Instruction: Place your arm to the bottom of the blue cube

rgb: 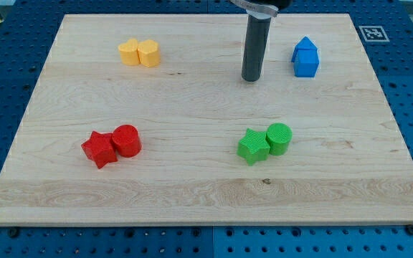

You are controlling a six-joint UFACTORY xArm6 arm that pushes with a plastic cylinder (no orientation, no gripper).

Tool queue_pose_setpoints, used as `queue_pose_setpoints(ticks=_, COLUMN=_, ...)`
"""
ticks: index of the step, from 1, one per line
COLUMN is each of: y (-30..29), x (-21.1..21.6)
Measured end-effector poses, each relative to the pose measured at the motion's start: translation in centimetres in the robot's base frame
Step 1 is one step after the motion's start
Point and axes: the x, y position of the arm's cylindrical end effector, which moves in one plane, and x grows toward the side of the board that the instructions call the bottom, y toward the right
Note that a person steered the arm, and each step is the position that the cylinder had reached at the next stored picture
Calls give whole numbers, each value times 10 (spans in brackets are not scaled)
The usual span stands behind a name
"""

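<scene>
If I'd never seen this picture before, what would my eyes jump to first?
Probably the dark rod coming down from the view's top; my tip rests on the wooden board, left of the blue blocks at the upper right. Next come the bright pairs: yellow blocks at upper left, red star touching red cylinder at lower left, green star touching green cylinder at lower right.

My tip (251,79) rests left of the blue cube (306,63), apart.

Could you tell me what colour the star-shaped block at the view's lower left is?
The star block is red, seen in the camera view.
</scene>
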Motion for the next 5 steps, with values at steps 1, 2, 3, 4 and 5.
queue_pose_setpoints(ticks=1, y=9, x=0)
queue_pose_setpoints(ticks=2, y=27, x=1)
queue_pose_setpoints(ticks=3, y=49, x=4)
queue_pose_setpoints(ticks=4, y=67, x=6)
queue_pose_setpoints(ticks=5, y=81, x=7)
